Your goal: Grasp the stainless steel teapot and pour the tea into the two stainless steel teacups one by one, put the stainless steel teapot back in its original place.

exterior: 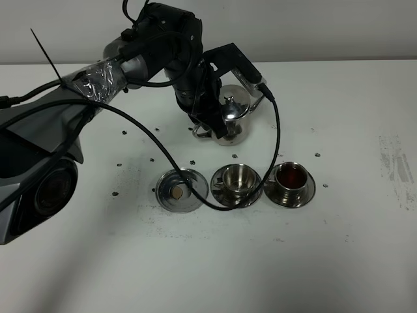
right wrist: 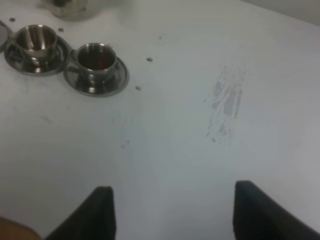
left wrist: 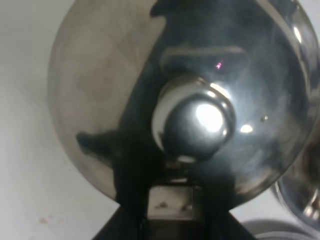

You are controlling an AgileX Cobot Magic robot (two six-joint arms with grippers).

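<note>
The stainless steel teapot (exterior: 236, 112) is upright behind the cups; its domed lid and knob (left wrist: 197, 120) fill the left wrist view. My left gripper (exterior: 208, 122) reaches across and is shut on the teapot's handle side. I cannot tell whether the pot rests on the table or hangs just above it. The left teacup (exterior: 238, 178) (right wrist: 35, 36) looks empty. The right teacup (exterior: 291, 177) (right wrist: 96, 57) holds reddish-brown tea (exterior: 291, 174). The round dish with a tan spot (exterior: 194, 195) lies bare, left of the cups. My right gripper (right wrist: 170, 212) is open and empty over bare table.
A black cable (exterior: 163, 153) loops from the left arm across the dish and the left cup's saucer. A grey scuff (exterior: 396, 166) (right wrist: 225, 107) marks the table at the right. Small dark specks dot the white tabletop.
</note>
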